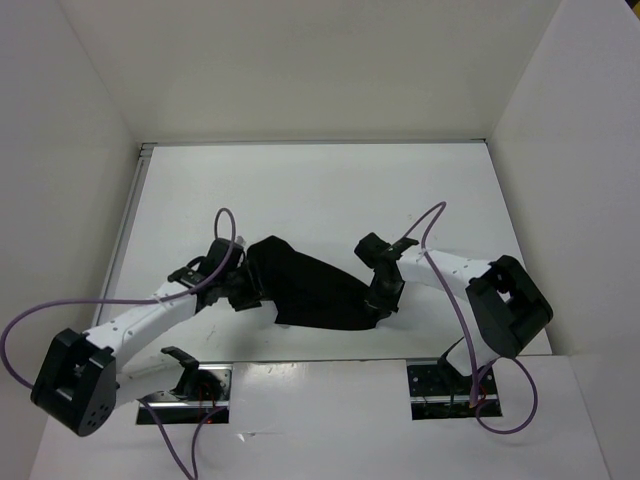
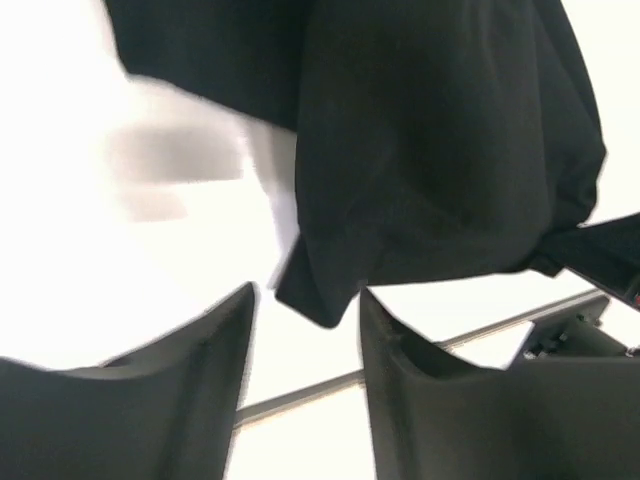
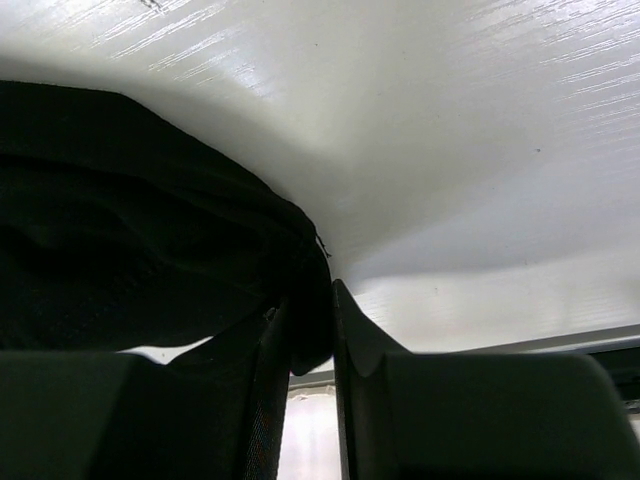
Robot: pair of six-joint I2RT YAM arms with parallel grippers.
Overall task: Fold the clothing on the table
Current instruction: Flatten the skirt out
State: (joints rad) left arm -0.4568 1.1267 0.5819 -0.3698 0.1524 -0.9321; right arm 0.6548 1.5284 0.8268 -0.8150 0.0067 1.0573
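White tabletop (image 1: 320, 190) is carrying the black clothing (image 1: 310, 285), lying bunched toward its 6 o'clock edge. At the clothing's 9 o'clock the left end effector (image 1: 248, 285) is standing spread, a corner just ahead. At 3 o'clock the right end effector (image 1: 378, 305) is pinching its edge.

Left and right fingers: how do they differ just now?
Left gripper: fingers wide apart, the clothing corner in the gap. The right gripper: fingers nearly together, cloth filling the slit. Left sits at the garment's left end, right at its right. Both are black.
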